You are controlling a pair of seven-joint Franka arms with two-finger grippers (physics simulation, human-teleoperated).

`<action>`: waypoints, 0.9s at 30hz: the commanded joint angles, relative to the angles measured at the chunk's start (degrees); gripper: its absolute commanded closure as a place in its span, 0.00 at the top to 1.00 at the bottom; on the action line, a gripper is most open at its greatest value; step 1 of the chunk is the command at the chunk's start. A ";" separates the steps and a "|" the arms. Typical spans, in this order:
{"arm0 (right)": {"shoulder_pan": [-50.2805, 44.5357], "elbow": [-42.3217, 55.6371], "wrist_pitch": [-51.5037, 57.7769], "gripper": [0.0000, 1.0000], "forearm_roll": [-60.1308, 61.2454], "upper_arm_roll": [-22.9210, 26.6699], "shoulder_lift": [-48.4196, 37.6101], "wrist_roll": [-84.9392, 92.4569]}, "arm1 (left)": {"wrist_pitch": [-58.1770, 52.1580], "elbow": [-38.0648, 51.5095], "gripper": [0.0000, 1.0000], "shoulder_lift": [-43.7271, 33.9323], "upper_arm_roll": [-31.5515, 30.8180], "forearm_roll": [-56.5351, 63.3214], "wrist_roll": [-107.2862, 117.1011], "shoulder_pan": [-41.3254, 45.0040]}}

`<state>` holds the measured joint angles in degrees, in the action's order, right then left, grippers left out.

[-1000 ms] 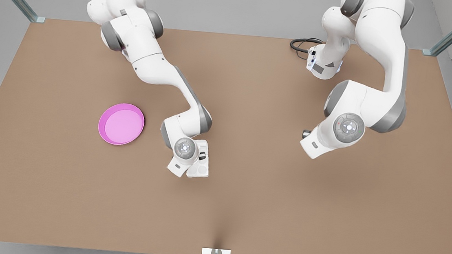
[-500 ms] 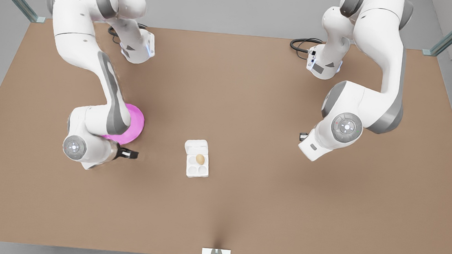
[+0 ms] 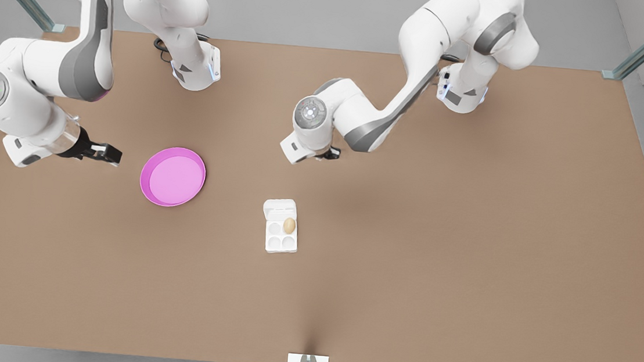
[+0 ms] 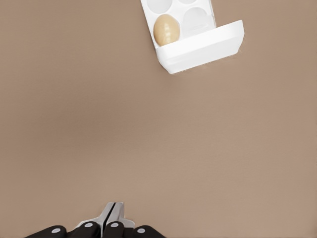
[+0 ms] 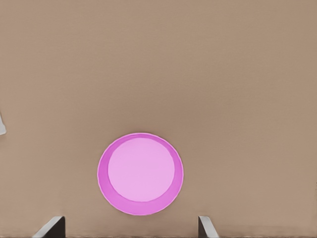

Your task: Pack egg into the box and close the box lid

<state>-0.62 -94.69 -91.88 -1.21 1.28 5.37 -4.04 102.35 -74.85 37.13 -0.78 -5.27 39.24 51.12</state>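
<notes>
The white box (image 3: pixel 281 239) lies mid-table with its box lid (image 3: pixel 280 208) swung open on the far side. The tan egg (image 3: pixel 289 225) sits in the cup beside the hinge, on the front view's right. In the left wrist view the egg (image 4: pixel 165 29) rests in the box (image 4: pixel 197 17) behind the raised box lid (image 4: pixel 203 47). My left gripper (image 3: pixel 330 154) hovers beyond the lid, apart from it, and its fingers (image 4: pixel 113 214) are shut on nothing. My right gripper (image 3: pixel 108 155) hangs at the front view's left of the pink plate, open (image 5: pixel 130 227) and empty.
A round pink plate (image 3: pixel 173 177) lies on the brown table at the front view's left of the box, and in the right wrist view the plate (image 5: pixel 140 173) lies just ahead of the fingers. A black cable (image 3: pixel 161 47) coils by one arm's base. Glass posts mark the table's far corners.
The right gripper left the egg in the box and drew back past the plate to the front view's left. The left arm swung in toward the box's far side.
</notes>
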 commanded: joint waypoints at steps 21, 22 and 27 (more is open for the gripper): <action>4.49 4.17 -3.84 1.00 -0.29 -5.06 0.95 11.60 | 27.03 16.32 0.21 20.79 9.30 3.08 34.06 13.22; 4.49 4.17 -3.92 1.00 -0.29 -5.06 0.95 11.60 | 26.85 16.32 0.21 20.88 9.39 3.08 33.44 12.25; 4.49 4.17 -3.31 1.00 -0.29 -5.06 0.87 11.51 | 26.94 16.23 0.21 23.43 9.39 3.16 31.51 11.29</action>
<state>3.70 -90.55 -95.42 -1.52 -3.77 6.36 4.92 129.44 -58.67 60.24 8.60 -2.16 66.47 62.62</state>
